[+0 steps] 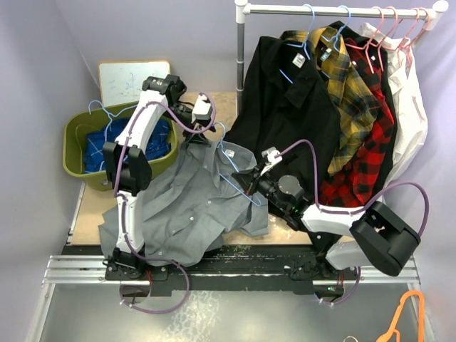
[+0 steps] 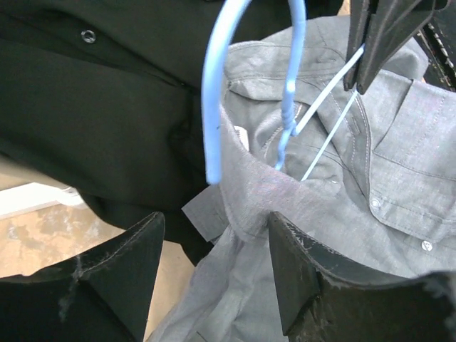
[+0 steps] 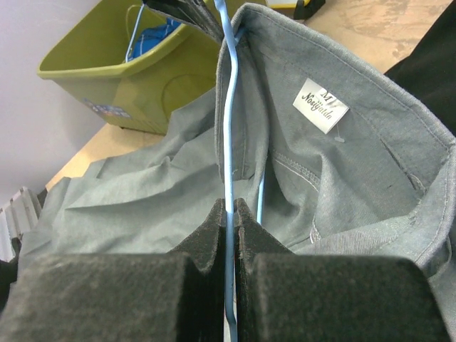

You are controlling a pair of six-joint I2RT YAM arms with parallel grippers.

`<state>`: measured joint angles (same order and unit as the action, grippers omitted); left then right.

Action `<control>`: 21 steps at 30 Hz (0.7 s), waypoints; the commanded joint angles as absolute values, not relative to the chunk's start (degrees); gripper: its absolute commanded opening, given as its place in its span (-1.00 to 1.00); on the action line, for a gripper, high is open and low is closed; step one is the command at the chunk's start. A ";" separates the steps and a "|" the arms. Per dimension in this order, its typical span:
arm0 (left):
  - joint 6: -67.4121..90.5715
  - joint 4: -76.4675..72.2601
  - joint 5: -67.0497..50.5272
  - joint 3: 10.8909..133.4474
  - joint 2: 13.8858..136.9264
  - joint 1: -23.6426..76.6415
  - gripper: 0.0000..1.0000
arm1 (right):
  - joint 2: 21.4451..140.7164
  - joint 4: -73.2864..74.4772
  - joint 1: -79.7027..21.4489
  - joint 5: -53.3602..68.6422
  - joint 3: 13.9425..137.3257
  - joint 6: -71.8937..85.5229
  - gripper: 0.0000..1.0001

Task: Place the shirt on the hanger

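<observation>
The grey shirt (image 1: 182,206) lies crumpled on the table, its collar (image 3: 335,64) with the white neck label (image 3: 320,105) raised. The light-blue hanger (image 2: 214,92) is threaded into the neck opening, and its hook rises out of the collar. My right gripper (image 1: 251,179) is shut on one wire arm of the hanger (image 3: 228,107), in front of the collar. My left gripper (image 2: 217,217) stands at the back of the collar, jaws wide apart. Collar fabric (image 2: 249,192) lies between them and touches the right finger (image 2: 313,278), with a gap on the left side.
A green bin (image 1: 78,153) with a blue garment and a hanger stands at the back left, a whiteboard (image 1: 132,80) behind it. A rack (image 1: 335,10) at the back right carries a black shirt (image 1: 285,107), plaid shirts and pink hangers. An orange hanger (image 1: 406,313) lies low right.
</observation>
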<state>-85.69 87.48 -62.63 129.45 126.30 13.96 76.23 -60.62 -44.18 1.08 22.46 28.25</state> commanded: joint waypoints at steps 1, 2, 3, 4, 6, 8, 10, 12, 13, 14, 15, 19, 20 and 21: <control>-90.88 88.68 -65.82 126.63 123.09 14.80 0.21 | 77.10 -67.53 -43.95 1.08 24.20 26.59 -1.00; -91.25 88.68 -65.59 125.99 123.11 15.11 0.18 | 77.27 -67.78 -44.01 0.92 24.24 26.56 -1.00; -91.34 88.66 -65.42 125.51 123.22 15.24 0.16 | 77.42 -68.03 -44.02 0.88 24.18 26.48 -1.00; -91.30 88.67 -65.44 125.21 123.32 15.41 0.16 | 77.50 -68.29 -44.01 0.88 24.19 26.38 -1.00; -91.31 88.70 -65.36 124.38 123.41 15.82 0.18 | 77.44 -68.60 -43.96 0.76 24.27 26.19 -1.00; -91.68 88.77 -65.10 123.53 123.28 16.29 0.18 | 77.35 -68.65 -44.01 0.43 24.39 25.90 -1.00; -91.80 88.70 -65.00 122.93 123.25 16.86 0.14 | 77.35 -68.84 -44.01 0.08 24.40 25.80 -1.00; -91.88 88.77 -65.40 122.27 123.09 17.22 0.04 | 77.42 -69.47 -43.98 -0.27 24.11 25.81 -1.00; -91.70 88.75 -65.72 121.93 122.88 17.39 0.06 | 77.50 -70.04 -43.96 -0.53 23.87 25.79 -1.00; -91.31 88.77 -66.09 121.41 122.59 17.63 0.09 | 77.52 -70.81 -43.98 -0.91 23.53 25.77 -1.00; -90.93 88.77 -66.51 120.56 122.09 17.75 0.13 | 77.54 -72.44 -43.97 -1.46 23.07 25.84 -1.00; -90.56 88.77 -69.43 114.99 117.87 18.56 0.04 | 77.17 -75.61 -44.01 -1.65 22.08 26.09 -1.00; -90.84 88.73 -70.31 113.70 116.64 18.88 -0.15 | 76.90 -75.81 -44.02 -1.52 22.01 26.14 -1.00; -90.63 88.70 -71.00 112.95 115.72 19.12 -0.55 | 76.64 -76.03 -44.03 -1.45 21.89 26.34 -1.00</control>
